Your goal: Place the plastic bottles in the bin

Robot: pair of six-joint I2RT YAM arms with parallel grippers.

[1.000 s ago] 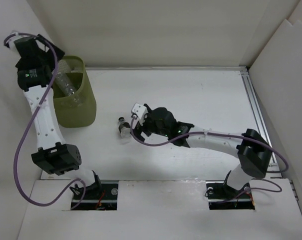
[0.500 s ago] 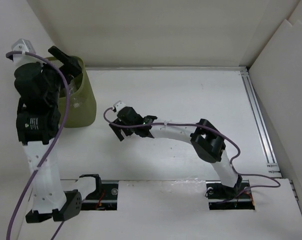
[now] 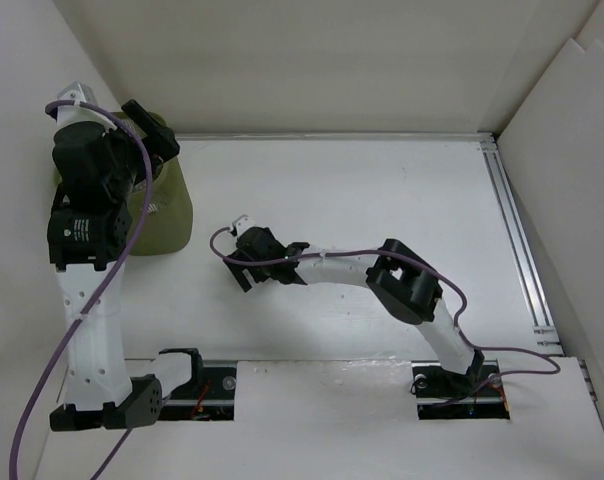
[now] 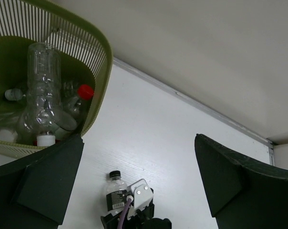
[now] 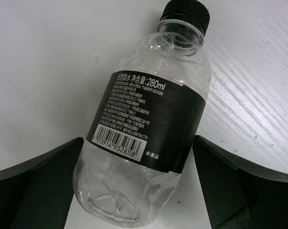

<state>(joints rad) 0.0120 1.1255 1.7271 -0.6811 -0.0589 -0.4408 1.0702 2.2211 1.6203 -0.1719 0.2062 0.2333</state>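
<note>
The olive-green bin (image 3: 172, 215) stands at the far left. In the left wrist view its slotted rim (image 4: 101, 62) shows, with several clear bottles inside: a tall one (image 4: 41, 90), one with a red cap (image 4: 86, 90) and one with a white cap (image 4: 46, 140). My left gripper (image 3: 154, 128) is open and empty, high over the bin's right edge (image 4: 138, 143). One bottle with a black cap and black label (image 5: 149, 124) lies on the table (image 4: 116, 193). My right gripper (image 3: 242, 270) is open, its fingers (image 5: 39, 176) either side of the bottle's base.
White walls close the table on the left, back and right. A metal rail (image 3: 512, 230) runs along the right side. The right arm's elbow (image 3: 407, 285) stretches across the middle of the table.
My left gripper stayed over the bin and rose, open. My right gripper moved left and now has its fingers around the black-capped bottle.
</note>
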